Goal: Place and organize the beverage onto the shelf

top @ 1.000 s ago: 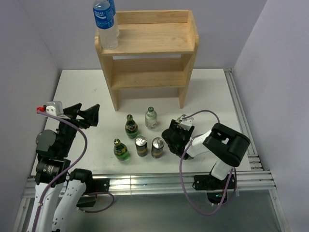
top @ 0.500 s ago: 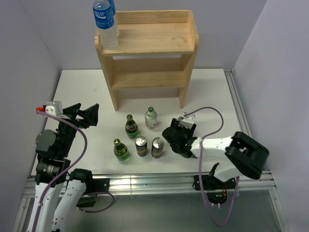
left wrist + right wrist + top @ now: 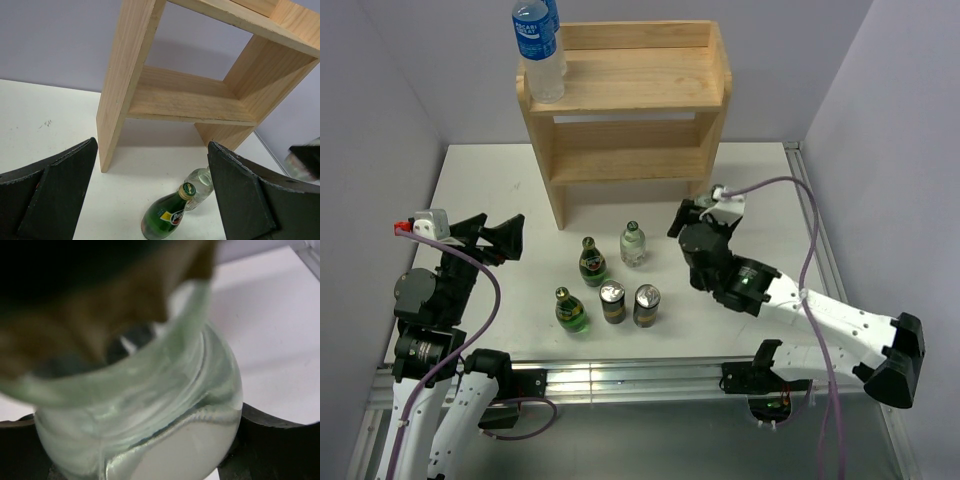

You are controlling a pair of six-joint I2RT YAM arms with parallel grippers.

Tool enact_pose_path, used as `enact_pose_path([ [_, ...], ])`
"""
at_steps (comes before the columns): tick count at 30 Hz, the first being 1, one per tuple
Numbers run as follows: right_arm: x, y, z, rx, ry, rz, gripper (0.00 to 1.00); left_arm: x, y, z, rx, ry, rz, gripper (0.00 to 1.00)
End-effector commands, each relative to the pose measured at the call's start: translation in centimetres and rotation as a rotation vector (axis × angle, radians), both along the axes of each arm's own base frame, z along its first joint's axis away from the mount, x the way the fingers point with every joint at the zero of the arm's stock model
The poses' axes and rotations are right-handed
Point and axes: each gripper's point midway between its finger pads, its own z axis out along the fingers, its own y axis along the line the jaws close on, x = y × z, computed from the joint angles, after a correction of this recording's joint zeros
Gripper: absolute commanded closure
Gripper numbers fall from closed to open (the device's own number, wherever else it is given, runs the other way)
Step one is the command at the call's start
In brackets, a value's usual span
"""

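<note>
The left gripper [image 3: 492, 236] hung wide open and empty at 9 o'clock. Two green bottles [image 3: 591, 262], a clear bottle [image 3: 633, 243] and two cans [image 3: 612, 301] stood mid-worktop, at 6 o'clock of the shelf [image 3: 620, 165]. At their 3 o'clock, the right gripper [image 3: 688, 222] clamped another clear glass bottle [image 3: 150, 415].

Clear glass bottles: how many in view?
2. One clear bottle stands beside a green bottle; the other clear bottle is clamped in the right gripper, mostly hidden from above.
</note>
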Motion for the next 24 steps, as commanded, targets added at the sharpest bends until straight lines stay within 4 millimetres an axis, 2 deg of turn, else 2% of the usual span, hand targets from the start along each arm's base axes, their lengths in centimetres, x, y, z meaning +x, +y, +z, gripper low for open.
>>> enact_pose_path([
  [1, -0.1, -0.3, 10.7, 0.067, -0.154, 0.039, 1.0, -0.1, 0.3, 0.6, 0.018, -0.026, 0.017, 0.01],
  [2, -0.1, -0.5, 13.8, 0.074, -0.187, 0.045, 1.0, -0.2, 0.5, 0.7, 0.018, -0.031, 0.022, 0.01],
  [3, 0.2, 0.1, 14.6, 0.051, -0.184, 0.059, 1.0, -0.1, 0.5, 0.7, 0.019, -0.03, 0.024, 0.01],
  [4, 0.1, 0.1, 17.4, 0.076, -0.221, 0.071, 1.0, -0.2, 0.5, 0.7, 0.018, -0.032, 0.025, 0.01],
  [6, 0.6, 1.0, 19.2, 0.021, -0.24, 0.095, 1.0, -0.2, 0.6, 0.8, 0.018, -0.034, 0.028, 0.01],
  [7, 0.5, 0.8, 21.9, 0.047, -0.282, 0.094, 1.0, -0.2, 0.6, 0.7, 0.018, -0.034, 0.028, 0.01],
  [8, 0.7, 0.7, 22.9, 0.013, -0.293, 0.09, 1.0, -0.3, 0.7, 0.8, 0.017, -0.037, 0.031, 0.01],
  [9, 1.3, 1.5, 23.2, -0.012, -0.293, 0.1, 1.0, -0.3, 0.8, 0.8, 0.017, -0.037, 0.034, 0.01],
  [10, 1.2, 1.3, 25.5, 0.01, -0.323, 0.1, 1.0, -0.4, 0.8, 0.8, 0.017, -0.037, 0.034, 0.01],
  [12, 2.2, 2.1, 26.2, -0.053, -0.323, 0.113, 1.0, -0.3, 0.8, 0.8, 0.018, -0.037, 0.038, 0.01],
  [13, 2.2, 1.9, 27.8, -0.041, -0.345, 0.11, 1.0, -0.3, 0.8, 0.8, 0.019, -0.039, 0.038, 0.01],
  [14, 2.4, 2.0, 28.4, -0.058, -0.352, 0.113, 1.0, -0.4, 0.8, 0.9, 0.019, -0.04, 0.037, 0.01],
  [15, 3.4, 2.7, 28.1, -0.089, -0.341, 0.117, 1.0, -0.4, 0.8, 1.0, 0.017, -0.043, 0.038, 0.01],
  [16, 3.5, 2.4, 29.8, -0.073, -0.365, 0.115, 1.0, -0.4, 0.8, 1.0, 0.019, -0.043, 0.037, 0.01],
  [17, 4.0, 2.5, 30.2, -0.079, -0.371, 0.119, 1.0, -0.4, 0.8, 0.9, 0.018, -0.042, 0.038, 0.01],
  [18, 5.1, 3.6, 29.7, -0.108, -0.355, 0.14, 1.0, -0.4, 0.9, 1.0, 0.019, -0.043, 0.04, 0.01],
  [19, 5.6, 2.6, 31.4, -0.093, -0.38, 0.113, 1.0, -0.4, 0.9, 1.0, 0.019, -0.044, 0.038, 0.01],
  [20, 6.1, 2.4, 31.9, -0.096, -0.384, 0.108, 1.0, -0.4, 0.9, 1.0, 0.017, -0.045, 0.039, 0.01],
  [21, 7.7, 3.3, 30.8, -0.136, -0.353, 0.113, 1.0, -0.5, 0.9, 1.0, 0.019, -0.047, 0.038, 0.01],
  [22, 8.1, 2.1, 32.7, -0.116, -0.384, 0.089, 1.0, -0.4, 0.9, 1.0, 0.017, -0.046, 0.039, 0.01],
  [23, 8.7, 2.1, 33.0, -0.12, -0.387, 0.086, 1.0, -0.5, 0.9, 1.0, 0.016, -0.046, 0.036, 0.01],
  [24, 10.1, 2.6, 32.0, -0.151, -0.359, 0.082, 1.0, -0.5, 0.8, 1.0, 0.018, -0.046, 0.035, 0.01],
])
